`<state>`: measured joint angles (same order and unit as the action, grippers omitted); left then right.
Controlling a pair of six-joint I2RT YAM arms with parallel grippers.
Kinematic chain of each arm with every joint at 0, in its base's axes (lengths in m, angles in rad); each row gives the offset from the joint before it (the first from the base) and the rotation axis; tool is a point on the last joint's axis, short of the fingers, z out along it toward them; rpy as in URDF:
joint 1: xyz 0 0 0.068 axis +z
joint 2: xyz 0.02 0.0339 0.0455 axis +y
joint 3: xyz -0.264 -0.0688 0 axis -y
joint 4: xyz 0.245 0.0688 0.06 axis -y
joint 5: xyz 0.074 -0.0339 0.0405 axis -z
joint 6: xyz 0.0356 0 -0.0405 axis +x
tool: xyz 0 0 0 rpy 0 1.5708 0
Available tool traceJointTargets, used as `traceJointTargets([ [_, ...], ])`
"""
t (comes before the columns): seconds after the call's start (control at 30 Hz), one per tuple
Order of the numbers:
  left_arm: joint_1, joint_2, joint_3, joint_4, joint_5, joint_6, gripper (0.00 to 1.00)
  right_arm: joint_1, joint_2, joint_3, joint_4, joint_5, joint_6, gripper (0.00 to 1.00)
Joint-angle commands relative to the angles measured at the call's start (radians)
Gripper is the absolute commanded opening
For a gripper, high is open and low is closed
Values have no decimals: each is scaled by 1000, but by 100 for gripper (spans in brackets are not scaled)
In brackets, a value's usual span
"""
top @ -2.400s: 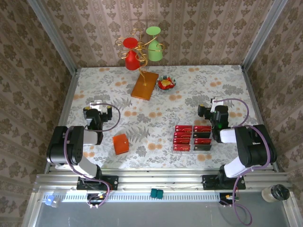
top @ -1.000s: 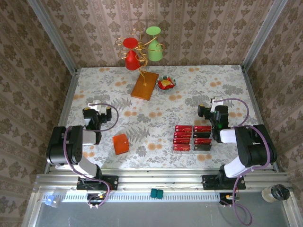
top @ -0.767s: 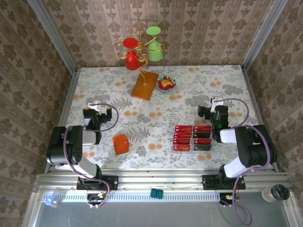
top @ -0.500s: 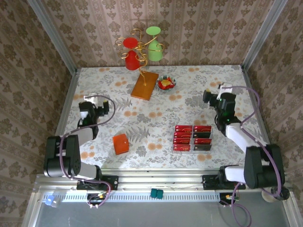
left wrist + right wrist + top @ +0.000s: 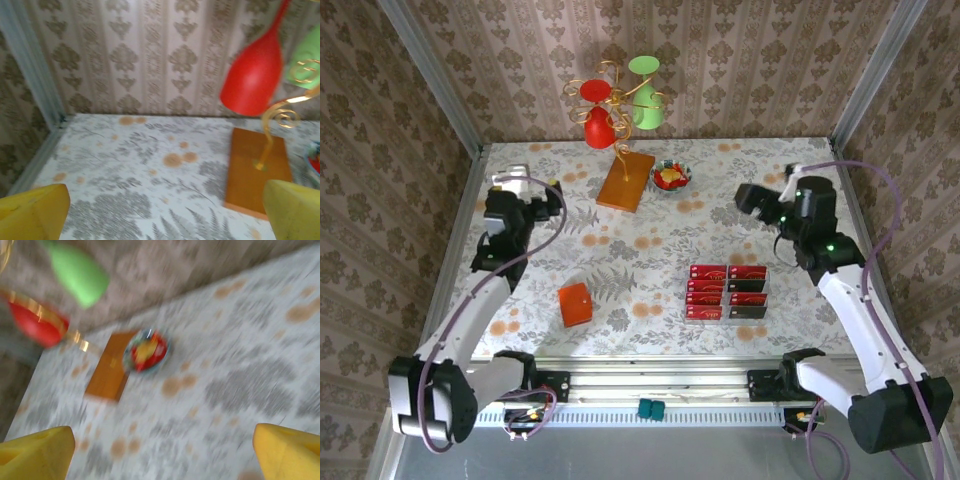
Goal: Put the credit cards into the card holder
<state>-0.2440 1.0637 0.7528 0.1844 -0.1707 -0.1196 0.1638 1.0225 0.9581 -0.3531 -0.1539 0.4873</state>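
The credit cards (image 5: 728, 291), mostly red with a few dark ones, lie in two neat columns on the flowered table, right of centre. The card holder (image 5: 574, 304), a small closed orange square, rests left of centre near the front. My left gripper (image 5: 527, 205) hovers over the far left of the table, well behind the card holder; in the left wrist view its yellow fingertips (image 5: 33, 212) stand wide apart with nothing between them. My right gripper (image 5: 749, 198) hangs behind the cards, open and empty, its fingertips (image 5: 287, 450) spread over bare tabletop.
An orange-brown wooden board (image 5: 626, 180) carries a gold wire stand with a red cup (image 5: 599, 128) and a green cup (image 5: 645, 105) at the back centre. A small bowl (image 5: 671, 178) of colourful pieces sits beside it. Metal frame rails (image 5: 460, 220) edge the table.
Both arms have risen from their folded rest near the front and stretched toward the back of the table. The cards and card holder have not moved.
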Motion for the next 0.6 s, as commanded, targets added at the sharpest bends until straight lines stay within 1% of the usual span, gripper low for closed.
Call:
traceJointTargets([
  [0.0, -61, -22, 26, -133, -60, -57, 100, 112, -33, 3, -264, -119, 39, 91],
  [0.1, -122, -25, 37, -164, -81, -69, 100, 244, -50, -32, -331, -105, 77, 89],
  [0.2, -162, -28, 35, -170, -96, -75, 100, 375, -66, -81, -364, -81, 131, 87],
  [0.37, -176, -28, 33, -194, -90, -91, 100, 570, -62, -162, -398, -23, 205, 85],
  [0.47, -176, -34, 32, -207, -84, -94, 100, 663, -64, -230, -389, 25, 259, 85],
  [0.57, -176, -39, 22, -205, -86, -98, 100, 713, -67, -303, -352, 46, 313, 84],
])
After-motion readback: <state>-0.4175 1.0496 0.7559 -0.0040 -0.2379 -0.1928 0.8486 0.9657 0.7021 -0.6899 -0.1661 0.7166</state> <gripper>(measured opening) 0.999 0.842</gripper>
